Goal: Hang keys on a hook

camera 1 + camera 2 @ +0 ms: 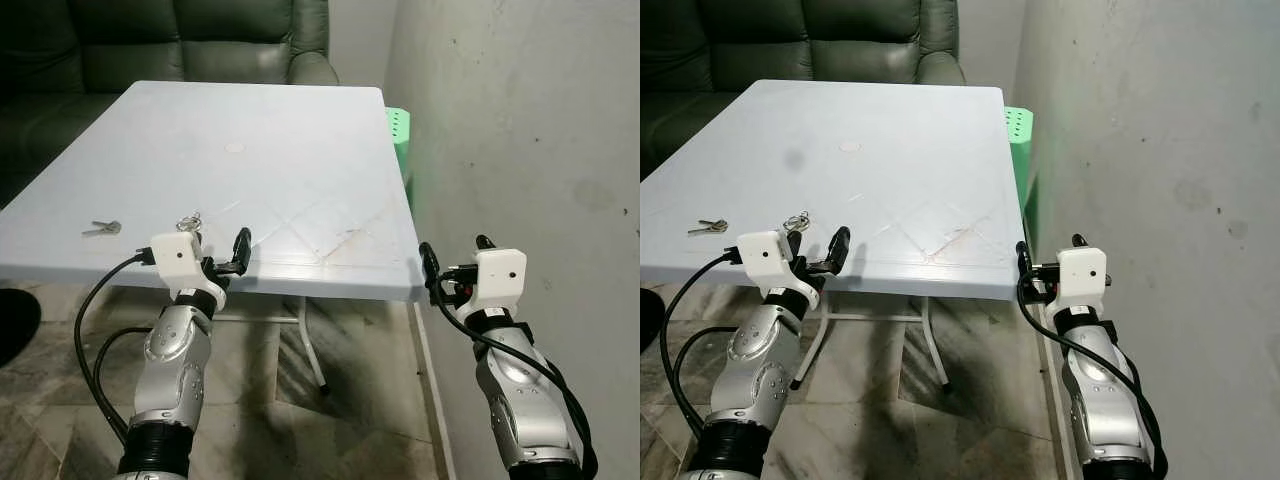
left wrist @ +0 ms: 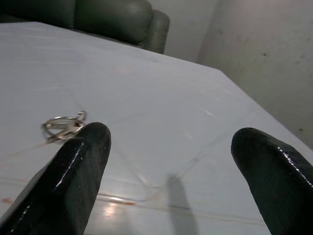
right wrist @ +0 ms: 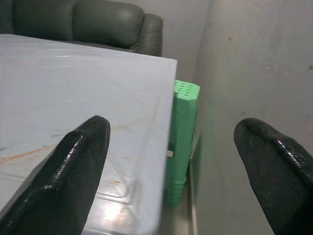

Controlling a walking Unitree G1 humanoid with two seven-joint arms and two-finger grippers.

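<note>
White desk (image 1: 300,150) fills mid-frame; keys (image 1: 188,222) lie lower left, just ahead of the released left tool (image 1: 222,258), not lined up for grasping; right tool (image 1: 455,268) released.

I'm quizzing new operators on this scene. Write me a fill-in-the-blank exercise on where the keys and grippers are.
1. The key ring lies on the white ____, just ahead of the left gripper.
2. A second set of keys lies to the robot's ____ of the key ring.
3. The left gripper's fingers are ____, with nothing between them.
4. The right gripper hovers beside the table's near-right ____.

Missing words: table; left; open; corner
</note>
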